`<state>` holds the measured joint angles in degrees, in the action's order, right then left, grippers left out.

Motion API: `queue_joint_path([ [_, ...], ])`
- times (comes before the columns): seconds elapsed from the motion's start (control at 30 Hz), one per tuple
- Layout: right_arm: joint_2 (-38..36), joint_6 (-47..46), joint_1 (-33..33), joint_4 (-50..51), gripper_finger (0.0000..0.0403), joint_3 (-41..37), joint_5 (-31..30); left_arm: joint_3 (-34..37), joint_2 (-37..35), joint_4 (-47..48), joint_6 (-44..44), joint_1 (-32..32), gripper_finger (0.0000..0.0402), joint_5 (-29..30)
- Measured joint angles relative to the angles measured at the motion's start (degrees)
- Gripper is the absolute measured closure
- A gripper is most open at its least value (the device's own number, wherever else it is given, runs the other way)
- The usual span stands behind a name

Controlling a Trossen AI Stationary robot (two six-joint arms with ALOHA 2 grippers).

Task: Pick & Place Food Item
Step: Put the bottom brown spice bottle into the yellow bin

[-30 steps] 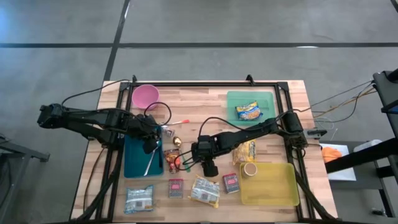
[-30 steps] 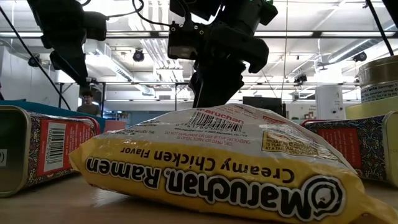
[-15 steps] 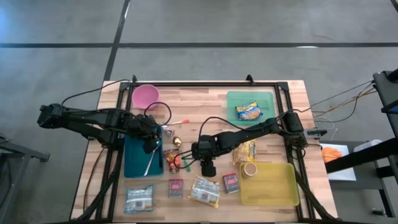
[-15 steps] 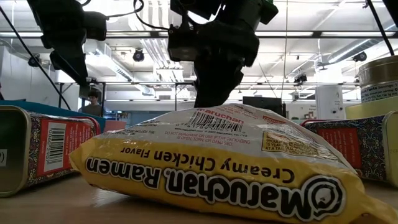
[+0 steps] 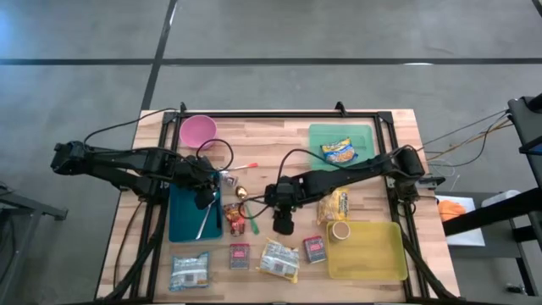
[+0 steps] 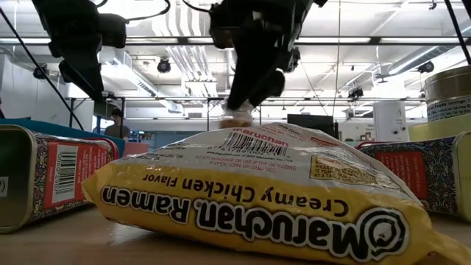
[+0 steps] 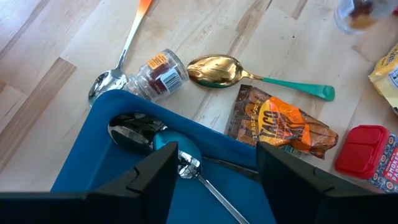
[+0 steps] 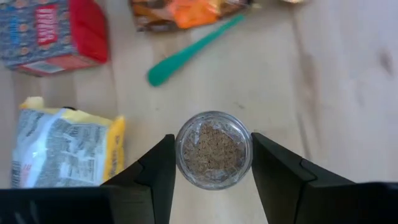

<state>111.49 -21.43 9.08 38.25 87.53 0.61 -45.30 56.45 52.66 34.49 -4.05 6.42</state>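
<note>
A small clear jar of brown spice (image 8: 213,149) sits between the fingers of my right gripper (image 5: 273,200), which is shut on it above the table's middle. In the low view the jar (image 6: 239,118) hangs just over the yellow ramen packet (image 6: 257,199). My left gripper (image 7: 217,168) stands open over the blue tray (image 5: 182,222) at the left, with nothing between its fingers. Spoons lie in the tray below it. My right gripper pinches the jar's round wall (image 8: 179,152) between its two fingers, one on either side. The fingers slant down from the table's right side. The jar is lifted clear of the table, with its round end turned toward the wrist camera.
Below the jar lie a taco packet (image 7: 283,124) and a gold spoon with a teal handle (image 7: 214,70). Red tins (image 5: 240,256) (image 5: 314,248) flank the ramen. A yellow tray (image 5: 373,258) is at the near right, a green tray (image 5: 360,134) far right, a pink bowl (image 5: 199,130) far left.
My right gripper has risen from the table with the jar, moved a little toward the far edge and rolled about its own line. The jar is now lifted clear and shows below the fingers in the low view.
</note>
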Motion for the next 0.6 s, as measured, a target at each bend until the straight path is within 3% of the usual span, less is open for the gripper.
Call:
queue_joint_path([
  [0.43, -9.85, -10.12, -0.40, 11.51, 0.0237, 0.00, -0.79, 0.02, 0.02, 0.10, 0.03, 0.00, 0.0180, 0.01],
  [0.6, -15.17, -16.48, 1.56, 18.69, 0.0237, -0.15, -4.79, 0.04, 0.02, 0.12, 0.02, 0.00, 0.0180, 0.00],
])
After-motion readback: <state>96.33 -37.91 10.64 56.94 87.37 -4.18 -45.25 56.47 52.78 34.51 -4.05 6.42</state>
